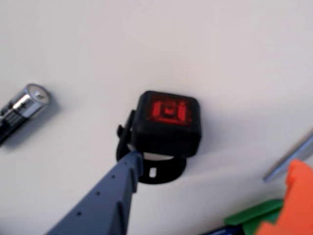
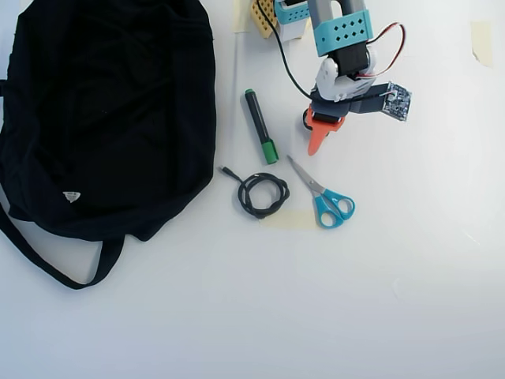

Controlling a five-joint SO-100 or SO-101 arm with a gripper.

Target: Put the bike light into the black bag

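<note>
Grasping is the step in hand: in the wrist view the bike light (image 1: 167,128) sits on the white counter (image 1: 234,54), red lens up, with the blue finger (image 1: 128,169) touching its strap at the lower left and the orange finger (image 1: 293,196) well off to the right, so the fingers stand apart around it and hold nothing. To do this well, I judge the arm should settle lower so the chunky head, not only the floppy ring-strap, lies between the fingers, then close squarely across the head; a pinch on the strap alone could let the light swing or slip. In the overhead view the gripper (image 2: 319,134) covers most of the light, with part of its black strap showing beside it. The black bag (image 2: 102,118) lies well apart at the left of that view, its opening not clear to me. Between them lie a green marker (image 2: 259,126), a coiled cable (image 2: 262,194) and scissors (image 2: 325,197), so a lifted carry over them looks safer than a low sweep. A silver-capped cylinder (image 1: 24,105) rests clear to the left in the wrist view.
</note>
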